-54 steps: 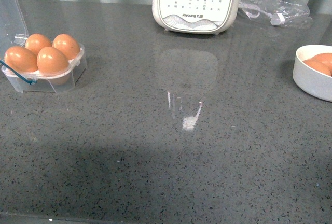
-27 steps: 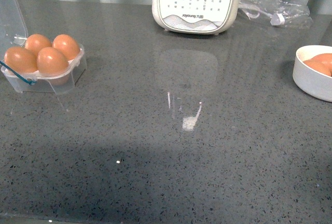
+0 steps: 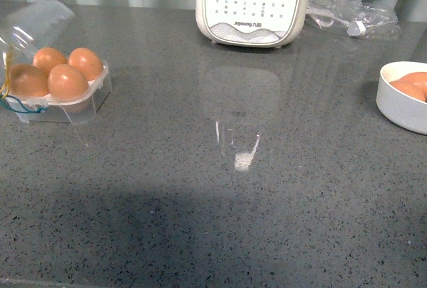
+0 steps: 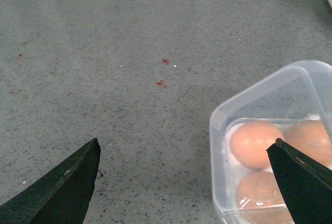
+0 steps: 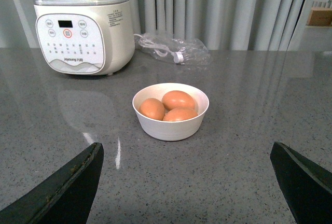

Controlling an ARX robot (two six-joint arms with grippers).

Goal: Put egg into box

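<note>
The egg (image 3: 67, 81) is sitting in the box (image 3: 60, 111) at the bench's (image 3: 267, 221) left, all four cells filled, so the task is looking essentially done. The left end effector (image 4: 184, 146) and right end effector (image 5: 187, 149) are both gaping wide, holding nothing.

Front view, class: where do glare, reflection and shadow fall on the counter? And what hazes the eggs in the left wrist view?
Front view: central glare patch, appliance mirrored behind it, shadow across the near counter. Left wrist view: the clear lid veils the eggs.
</note>
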